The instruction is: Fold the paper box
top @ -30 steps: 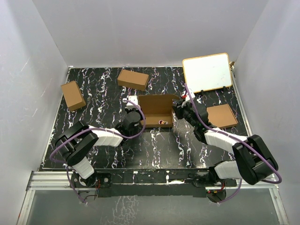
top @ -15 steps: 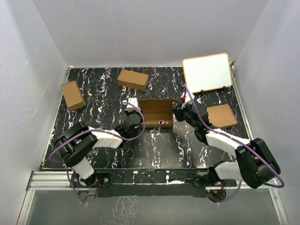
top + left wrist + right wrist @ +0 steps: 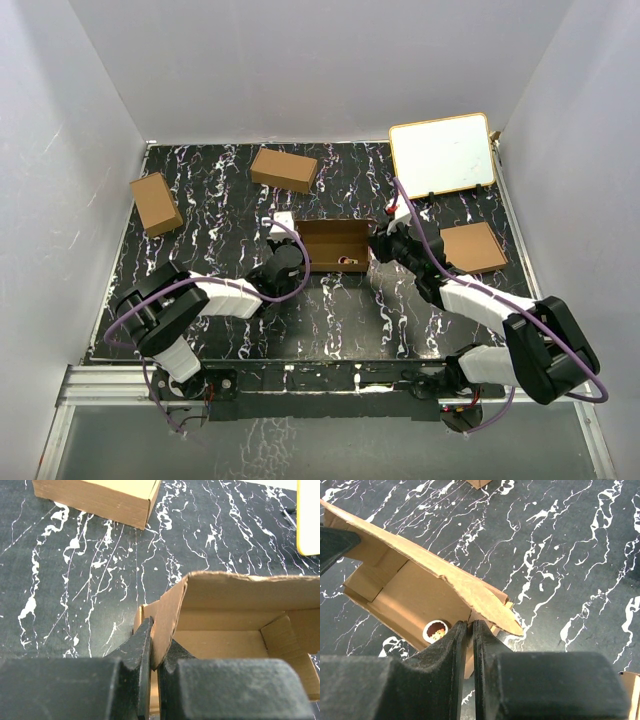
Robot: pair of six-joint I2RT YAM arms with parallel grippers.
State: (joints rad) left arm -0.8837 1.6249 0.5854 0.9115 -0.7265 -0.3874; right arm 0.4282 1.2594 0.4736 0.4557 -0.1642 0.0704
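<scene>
The paper box is a brown carton lying open-topped in the middle of the black marbled table, its long lid flap standing up over the tray. My left gripper is shut on the side flap at the lid's left end. My right gripper is shut on the side flap at the lid's right end, under the lid flap. A small round face sticker shows inside the tray near the right fingers.
Two shorter closed cartons lie at the back left and back middle; the latter shows in the left wrist view. A flat brown pile of sheets lies right. A white board with yellow rim leans at back right.
The lid flap, already standing up a second ago, has come down and forward toward the tray, so the box looks narrower from above. Both grippers stayed at the box's ends.
</scene>
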